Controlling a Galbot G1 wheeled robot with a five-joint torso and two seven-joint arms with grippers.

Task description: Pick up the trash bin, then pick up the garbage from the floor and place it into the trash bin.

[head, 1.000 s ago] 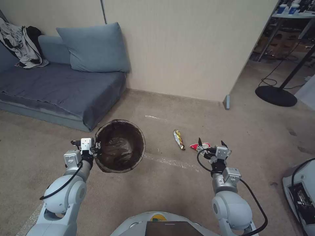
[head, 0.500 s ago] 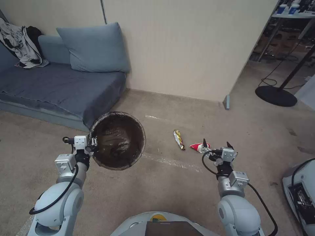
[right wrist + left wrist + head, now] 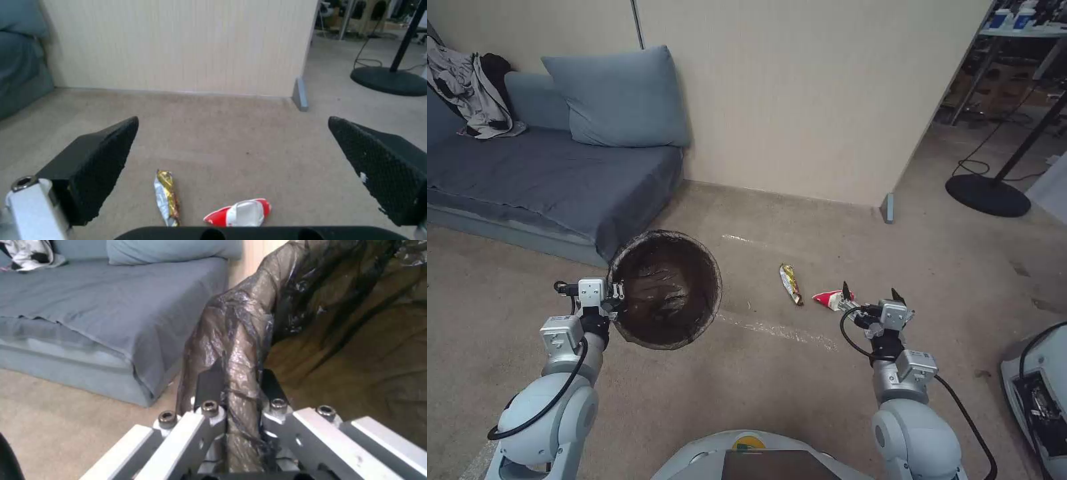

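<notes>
Carpeted floor (image 3: 774, 373) beside a beige partition wall (image 3: 800, 100), blue sofa (image 3: 527, 173) off to the robot's left. Two pieces of garbage lie on the carpet, close together but apart: a gold snack wrapper (image 3: 790, 283), and just right of it a red-and-white packet (image 3: 829, 299). Right gripper (image 3: 872, 299) hovers over the packet's right end, jaws spread wide, nothing in them; the right wrist view puts the packet (image 3: 240, 213) low between the two black pads (image 3: 102, 160), wrapper (image 3: 165, 196) beside it. Trash bin (image 3: 666, 288) is off the floor, held left of the litter, mouth tilted toward the camera, brown liner over the rim. Left gripper (image 3: 236, 386) is clamped on that rim, liner bunched between its fingers.

Step in hand looks like lifting and steadying the bin. To grasp the packet well next: centre the jaws over the packet, descend straight until the pads nearly touch carpet, then close across its narrow width. Flat foil may slip, so pinch a raised crease. Keep clear of the wrapper. Hold the bin steady and mouth-up, since the rim grip through loose liner could slide.
</notes>
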